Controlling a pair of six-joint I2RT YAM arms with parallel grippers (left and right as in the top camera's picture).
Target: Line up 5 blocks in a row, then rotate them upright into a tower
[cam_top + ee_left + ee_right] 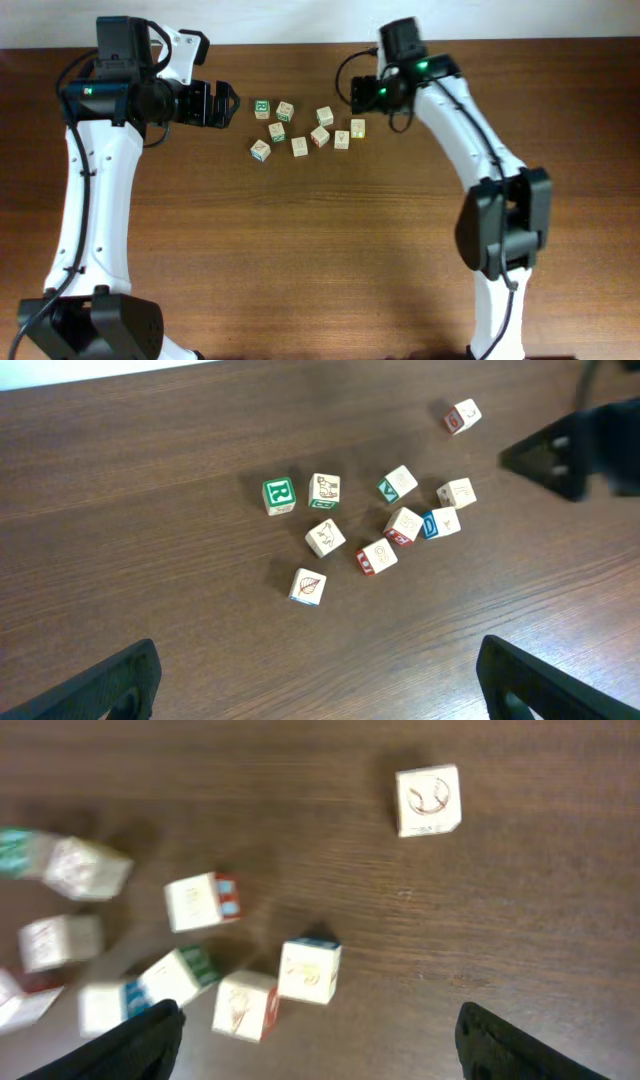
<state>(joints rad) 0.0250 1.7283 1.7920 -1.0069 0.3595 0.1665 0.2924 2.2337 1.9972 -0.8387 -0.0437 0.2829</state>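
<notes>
A cluster of small pale wooden blocks [320,136] lies at the middle back of the table. The left wrist view shows one block with a blue face [440,523], one with red marks [376,556] and a lone block [462,416] set apart. That lone block [428,800] carries a red mark in the right wrist view. My right gripper [330,1055] hovers open over the cluster's right end, a red-sided block [245,1005] just ahead of its fingers. It [358,93] holds nothing. My left gripper [230,102] stands open left of the cluster, also empty [335,695].
A cube with a bold green-framed letter [279,494] and pale cubes with green marks [324,490] sit at the cluster's left side. The brown wooden table [330,250] stretches toward the front. A pale wall runs along the back edge.
</notes>
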